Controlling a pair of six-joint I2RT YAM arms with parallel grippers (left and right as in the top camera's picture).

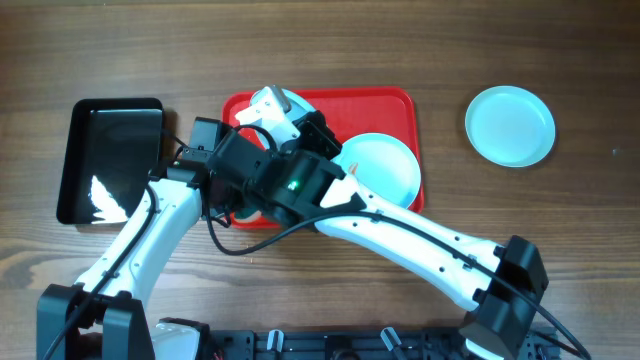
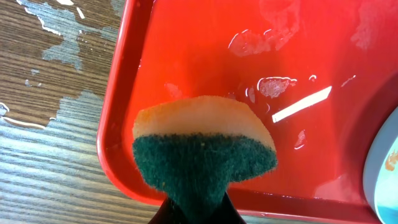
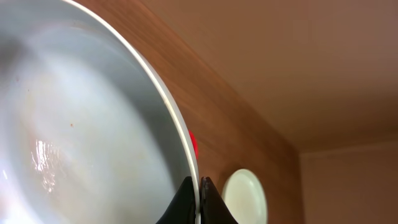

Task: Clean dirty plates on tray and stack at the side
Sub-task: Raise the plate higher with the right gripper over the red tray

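Over the back left of the red tray (image 1: 375, 103), my right gripper (image 3: 200, 188) is shut on the rim of a pale plate (image 3: 81, 124) and holds it tilted up (image 1: 271, 104). Its inside looks wet, with faint specks. A second plate (image 1: 385, 170) lies flat on the tray's right half. A third plate (image 1: 510, 125) rests on the table to the right, outside the tray. The left gripper (image 2: 199, 210) is shut on an orange sponge with a green scouring face (image 2: 205, 155). It hovers above the wet tray (image 2: 186, 56) near a corner. In the overhead view the right arm partly hides the sponge.
A glossy black tray (image 1: 110, 155) with wet patches sits left of the red tray. Water droplets lie on the wood (image 2: 43, 68) beside the red tray's rim. The two arms cross over the red tray's left half.
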